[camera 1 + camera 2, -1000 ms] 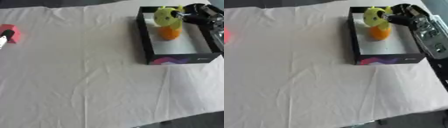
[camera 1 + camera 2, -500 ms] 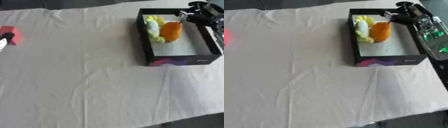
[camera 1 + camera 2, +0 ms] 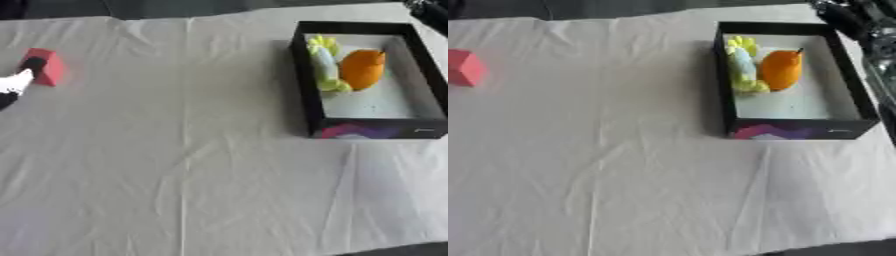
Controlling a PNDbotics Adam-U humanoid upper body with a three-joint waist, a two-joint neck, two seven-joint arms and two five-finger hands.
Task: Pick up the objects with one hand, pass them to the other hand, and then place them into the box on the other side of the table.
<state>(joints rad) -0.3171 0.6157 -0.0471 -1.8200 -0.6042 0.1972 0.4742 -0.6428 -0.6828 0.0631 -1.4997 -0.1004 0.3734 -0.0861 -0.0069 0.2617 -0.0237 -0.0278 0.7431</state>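
Observation:
A black box (image 3: 303, 90) with a pale floor stands at the right of the table. In it lie an orange fruit-shaped thing (image 3: 361, 69) and, on its left, a yellow-green thing (image 3: 324, 61). My right hand (image 3: 843, 16) shows dark at the upper right corner, above the box's far right corner and apart from both things. A red block (image 3: 45, 66) sits at the far left. My left hand (image 3: 14, 83) comes in from the left edge, with its dark tip at the block's near-left side.
A creased white cloth (image 3: 175, 150) covers the table. Its front edge shows at the lower right (image 3: 833, 245). My right arm (image 3: 883, 45) runs along the box's right side.
The yellow-green thing went from my right hand above the box to lying on its floor. My right hand drew back to the upper right corner.

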